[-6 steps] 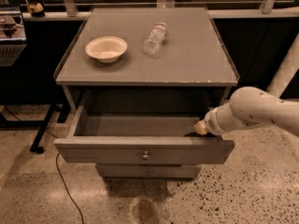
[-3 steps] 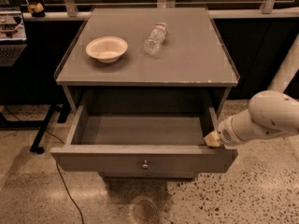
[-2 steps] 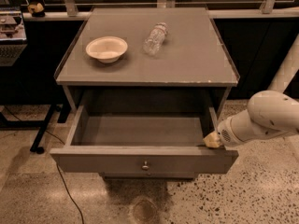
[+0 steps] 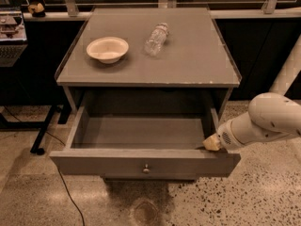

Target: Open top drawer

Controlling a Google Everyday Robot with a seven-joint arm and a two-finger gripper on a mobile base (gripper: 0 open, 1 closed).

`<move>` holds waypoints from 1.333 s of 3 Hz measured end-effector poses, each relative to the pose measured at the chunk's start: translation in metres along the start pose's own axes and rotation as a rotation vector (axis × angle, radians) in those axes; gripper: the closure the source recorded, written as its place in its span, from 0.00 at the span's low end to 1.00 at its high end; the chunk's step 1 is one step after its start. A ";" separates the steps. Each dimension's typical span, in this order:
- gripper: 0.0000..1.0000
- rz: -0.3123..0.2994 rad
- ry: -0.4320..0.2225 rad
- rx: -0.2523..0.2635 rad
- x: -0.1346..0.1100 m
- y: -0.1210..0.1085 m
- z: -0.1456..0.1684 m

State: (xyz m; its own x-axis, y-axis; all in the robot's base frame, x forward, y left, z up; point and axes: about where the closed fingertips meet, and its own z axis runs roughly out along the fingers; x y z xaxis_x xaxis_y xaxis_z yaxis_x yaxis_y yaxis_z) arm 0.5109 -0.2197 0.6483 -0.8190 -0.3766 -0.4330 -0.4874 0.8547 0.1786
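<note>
Camera view: the gripper (image 4: 211, 143) sits at the right front corner of the top drawer (image 4: 141, 163). Its tan tip touches the top edge of the front panel where that meets the right side wall. Gripper open or closed: cannot tell. The white arm (image 4: 268, 119) comes in from the right, behind the gripper.

The top drawer runs leftward from the gripper and stands well out of the cabinet, with its grey floor and side walls exposed. The round metal knob (image 4: 146, 168) is left of the gripper and slightly lower, at the centre of the front panel.

Above and left of the gripper is the cabinet top (image 4: 197, 60). On it are a pale bowl (image 4: 107, 49), upright, and a clear plastic bottle (image 4: 156, 39) lying on its side. The bottle is nearer the gripper than the bowl, and the two do not touch. Both are well apart from the gripper.

A dark cable (image 4: 66, 192) lies on the speckled floor, far left of the gripper and lower.
</note>
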 end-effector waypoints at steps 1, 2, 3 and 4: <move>1.00 0.034 0.002 -0.019 0.012 0.003 0.003; 1.00 0.037 -0.001 -0.019 0.011 0.004 0.001; 1.00 0.056 -0.117 0.034 -0.014 0.000 -0.020; 1.00 0.064 -0.276 0.131 -0.047 -0.003 -0.061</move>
State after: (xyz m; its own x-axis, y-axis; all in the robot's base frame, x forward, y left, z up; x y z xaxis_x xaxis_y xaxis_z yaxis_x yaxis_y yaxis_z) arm 0.5323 -0.2269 0.7219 -0.7251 -0.2246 -0.6510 -0.3795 0.9192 0.1055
